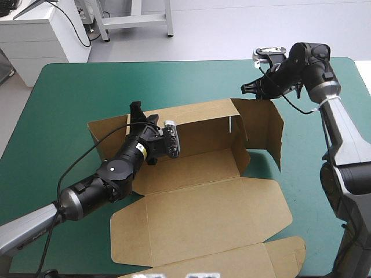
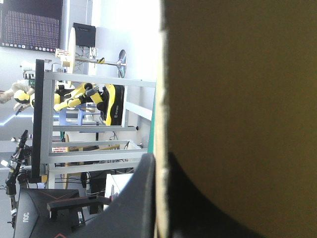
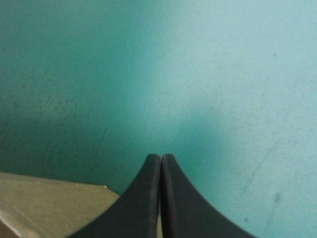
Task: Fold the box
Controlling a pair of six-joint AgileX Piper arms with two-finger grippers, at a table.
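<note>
- probably light and a bit stiff, this box [image 1: 203, 202]: thin brown board, bendy along the creases, easy to dent or tear if squeezed hard.
- best to take hold at a bare edge of a wall or flap, close to a crease, not in the middle of a panel.
- likely to flop back down if let go too soon, with no tucked-in flaps to be seen.
- lying in the middle of the desk [image 1: 64, 116], on the teal-green cover, only half made.
- long back wall standing up, and a side wall standing up at the right end, bent round the corner.
- bottom panel flat, and the big lid panel flat too, reaching to the near edge of the desk with its little flaps spread out.
- left claw [image 1: 137, 109] pinched tight on the top edge of the back wall, near its left end, one black finger on each side of the board.
- right claw [image 3: 161, 157] closed on nothing, fingers pressed together in a point, over the teal-green cover just past the far right corner of the box, not touching it as far as can be seen.
</note>
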